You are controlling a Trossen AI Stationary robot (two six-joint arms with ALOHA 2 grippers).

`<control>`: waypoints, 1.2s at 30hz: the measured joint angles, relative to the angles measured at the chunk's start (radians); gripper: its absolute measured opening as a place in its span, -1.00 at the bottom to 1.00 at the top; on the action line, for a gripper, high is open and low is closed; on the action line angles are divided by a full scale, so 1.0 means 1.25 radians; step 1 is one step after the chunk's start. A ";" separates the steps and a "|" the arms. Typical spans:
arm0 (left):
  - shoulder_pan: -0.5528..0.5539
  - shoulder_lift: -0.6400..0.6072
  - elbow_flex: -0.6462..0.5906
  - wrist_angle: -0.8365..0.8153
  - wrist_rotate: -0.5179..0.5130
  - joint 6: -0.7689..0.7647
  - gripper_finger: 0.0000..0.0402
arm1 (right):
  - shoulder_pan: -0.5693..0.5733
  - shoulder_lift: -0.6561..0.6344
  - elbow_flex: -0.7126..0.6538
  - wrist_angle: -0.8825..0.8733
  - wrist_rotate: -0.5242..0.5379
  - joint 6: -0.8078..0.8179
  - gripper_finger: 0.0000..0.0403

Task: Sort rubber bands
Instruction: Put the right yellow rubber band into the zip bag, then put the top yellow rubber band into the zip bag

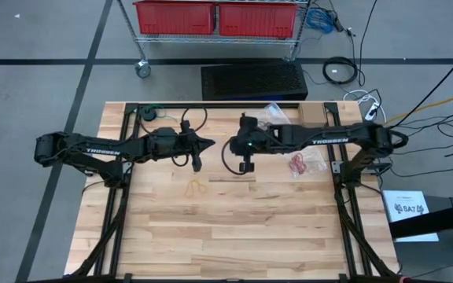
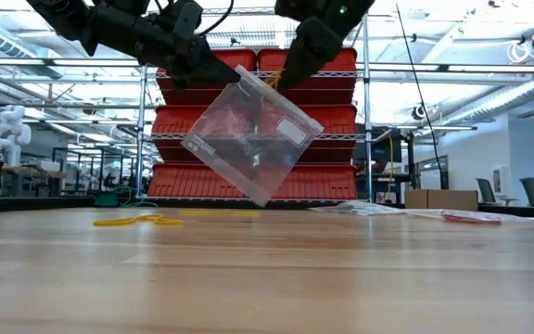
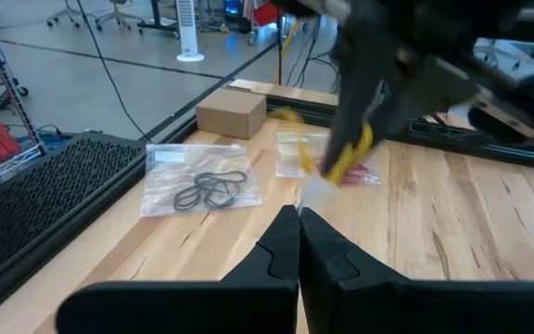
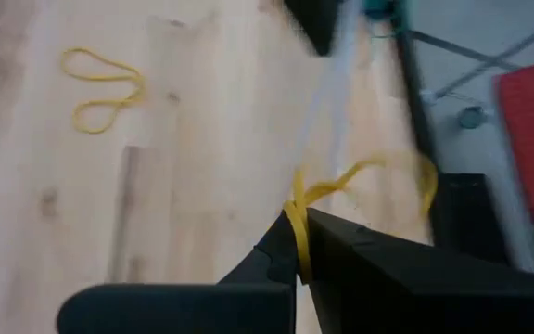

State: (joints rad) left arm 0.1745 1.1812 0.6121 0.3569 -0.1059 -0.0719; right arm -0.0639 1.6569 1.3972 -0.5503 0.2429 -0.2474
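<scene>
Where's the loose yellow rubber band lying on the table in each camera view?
High view: loose yellow rubber band on the wood, left of centre.
Low view: flat at left.
Left wrist view: not in it.
Right wrist view: on wood beyond the fingers.
Landmark: right gripper, shut on another yellow band.

Red plastic bins [image 1: 219,17] sit on a wire shelf cart behind the light wooden tabletop [image 1: 234,236]. A small brown cardboard box [image 3: 231,112] rests at the tabletop's edge.

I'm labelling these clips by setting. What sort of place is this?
Most likely a robotics lab or workshop: a wooden table on a grey floor, a wire shelving rack stacked with red bins, loose cables beside it, and desks and office chairs in the open hall behind.
</scene>
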 joint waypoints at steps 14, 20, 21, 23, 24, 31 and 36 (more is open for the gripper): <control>0.000 0.000 0.000 0.001 0.001 0.000 -1.00 | -0.062 0.022 0.000 0.063 -0.157 0.062 -1.00; 0.000 0.000 0.000 0.010 0.002 0.000 -1.00 | -0.086 0.053 0.000 0.076 -0.236 0.106 -0.88; 0.000 0.000 0.000 0.015 0.002 0.000 -1.00 | -0.086 0.062 0.000 0.079 -0.245 0.107 -0.83; 0.000 0.000 0.000 0.022 0.005 0.000 -1.00 | -0.086 0.081 0.000 0.086 -0.262 0.115 -0.70; 0.000 0.000 0.000 0.023 0.007 0.000 -1.00 | -0.085 0.088 0.000 0.085 -0.262 0.123 -0.63; 0.000 0.000 0.000 0.022 0.019 0.000 -1.00 | -0.092 0.072 0.000 0.045 -0.263 0.145 -0.15; 0.000 0.000 0.000 0.028 0.019 -0.001 -1.00 | -0.102 0.012 0.000 -0.011 -0.262 0.147 0.03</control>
State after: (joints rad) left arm 0.1741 1.1816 0.6125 0.3913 -0.0822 -0.0731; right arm -0.1918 1.6725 1.3972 -0.5637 -0.0849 -0.0631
